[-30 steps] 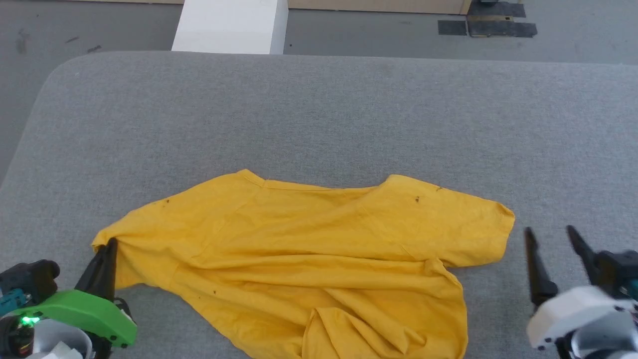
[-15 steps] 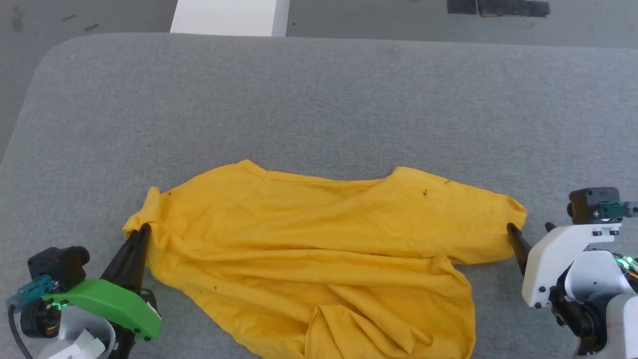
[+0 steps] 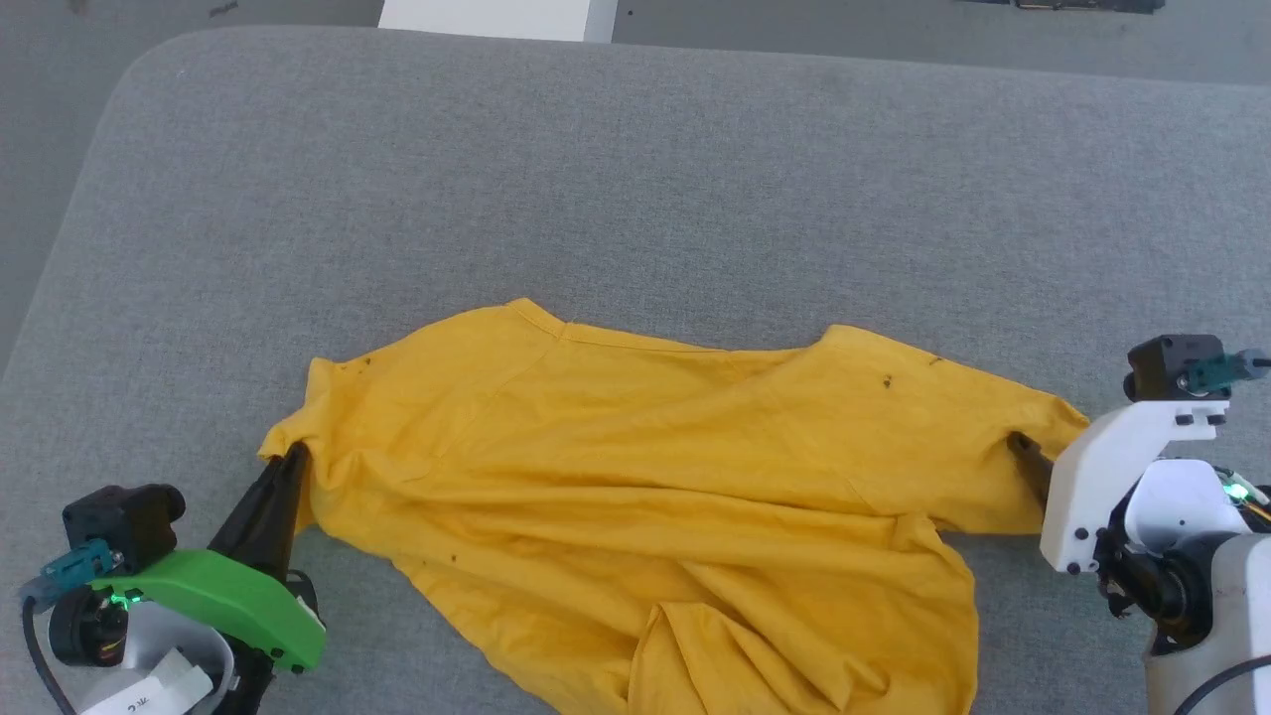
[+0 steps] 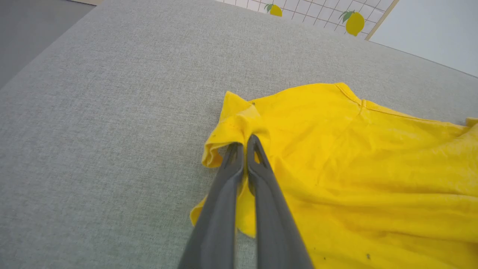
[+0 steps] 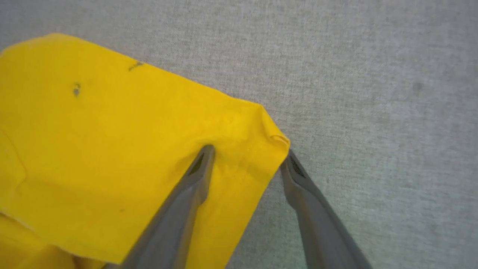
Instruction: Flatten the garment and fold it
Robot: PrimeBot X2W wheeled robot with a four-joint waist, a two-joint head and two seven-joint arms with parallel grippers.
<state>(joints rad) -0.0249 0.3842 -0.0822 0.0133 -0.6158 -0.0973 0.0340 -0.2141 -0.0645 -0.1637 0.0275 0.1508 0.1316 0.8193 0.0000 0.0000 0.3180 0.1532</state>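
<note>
The left gripper (image 4: 244,144), its two dark fingers pressed together, is clamped on the hem of the left-hand sleeve (image 4: 227,123) of the garment (image 3: 645,497), a fold of yellow cloth pinched between the tips. Across the bench (image 3: 635,149), the right gripper (image 5: 248,153) stands with its jaws apart, astride the corner of the right-hand sleeve (image 5: 149,123). One finger (image 5: 194,179) rests on top of the cloth and the other on the bare grey cover just beside the hem, so nothing is gripped there. The mustard-yellow T-shirt lies on the near part of the bench, collar pointing away from the robot and sleeves spread to either side. Its lower body is rumpled and doubled over itself toward the robot, and no print shows on the upturned face. The shirt looks light, soft and limp, not fragile. It should sag wherever it is unsupported and drag rather than slide on the bench's woven cover, so a one-sided pull would likely skew it. The sleeve hems and shoulder seams, where the cloth is doubled and stitched, look the soundest places to take hold, with both layers well inside the jaws before the two arms draw it taut.
</note>
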